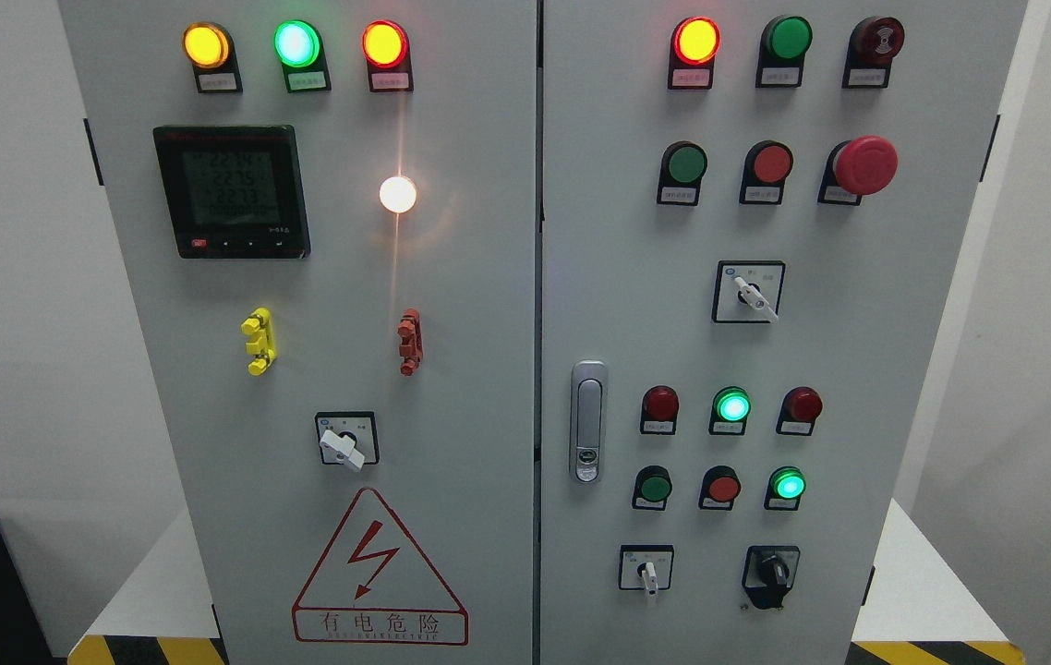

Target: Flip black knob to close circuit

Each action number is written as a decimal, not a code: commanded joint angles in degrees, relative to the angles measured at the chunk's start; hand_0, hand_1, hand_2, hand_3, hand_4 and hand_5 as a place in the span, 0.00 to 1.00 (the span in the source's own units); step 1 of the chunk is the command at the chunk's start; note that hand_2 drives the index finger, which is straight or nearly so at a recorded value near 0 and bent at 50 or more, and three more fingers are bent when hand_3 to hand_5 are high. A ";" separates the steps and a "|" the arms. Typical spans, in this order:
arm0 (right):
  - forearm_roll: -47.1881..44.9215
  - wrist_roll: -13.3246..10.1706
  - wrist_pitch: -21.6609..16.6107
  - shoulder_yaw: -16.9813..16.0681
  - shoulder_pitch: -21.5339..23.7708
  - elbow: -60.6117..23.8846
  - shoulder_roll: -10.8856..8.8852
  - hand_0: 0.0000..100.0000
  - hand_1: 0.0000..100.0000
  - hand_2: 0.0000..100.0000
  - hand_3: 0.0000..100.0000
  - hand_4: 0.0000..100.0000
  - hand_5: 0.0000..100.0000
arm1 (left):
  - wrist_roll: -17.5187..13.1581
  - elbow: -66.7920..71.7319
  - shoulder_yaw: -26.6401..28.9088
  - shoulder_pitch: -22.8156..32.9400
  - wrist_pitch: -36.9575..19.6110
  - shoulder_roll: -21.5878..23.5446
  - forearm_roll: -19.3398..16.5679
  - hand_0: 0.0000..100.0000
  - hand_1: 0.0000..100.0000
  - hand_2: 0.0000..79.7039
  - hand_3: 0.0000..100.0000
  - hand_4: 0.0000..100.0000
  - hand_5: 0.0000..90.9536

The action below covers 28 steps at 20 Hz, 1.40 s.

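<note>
Neither of my hands shows in the head view, so I cannot tell whether my fingers are apart or together.

The black knob (773, 571) sits at the lower right of the right-hand door (913, 369) of the grey cabinet, on its own black plate, in the bottom row. Its pointer seems to stand close to upright, though it is dark against dark and I cannot be sure. Just to its left is a white selector switch (647, 574) on a white plate, handle pointing down.

Above them run two rows of three round buttons, with a lit green lamp (732, 405) in the middle of the upper row and another lit green one (788, 484) at the right of the lower row. A silver door latch (588, 421) stands upright near the seam between the doors.

Higher still is a red mushroom button (864, 165). On the left door (470, 369) I see a digital meter (232, 191) and a red lightning warning triangle (380, 571).
</note>
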 commanded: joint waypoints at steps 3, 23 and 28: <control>0.01 -0.37 -0.03 -0.08 0.00 0.10 0.04 0.00 0.06 0.00 0.00 0.00 0.00 | -0.04 -0.04 0.03 0.00 -0.05 0.00 0.00 0.12 0.56 0.00 0.00 0.00 0.00; 0.80 -6.86 -0.03 9.04 6.50 -19.13 -0.40 0.00 0.05 0.00 0.02 0.00 0.00 | -0.04 0.05 0.03 0.00 -0.05 0.00 0.00 0.12 0.56 0.00 0.00 0.00 0.00; 8.16 -14.15 -0.12 13.36 8.08 -23.63 -1.19 0.00 0.05 0.15 0.18 0.19 0.06 | -0.04 -0.04 0.03 0.00 -0.05 0.00 0.00 0.12 0.56 0.00 0.00 0.00 0.00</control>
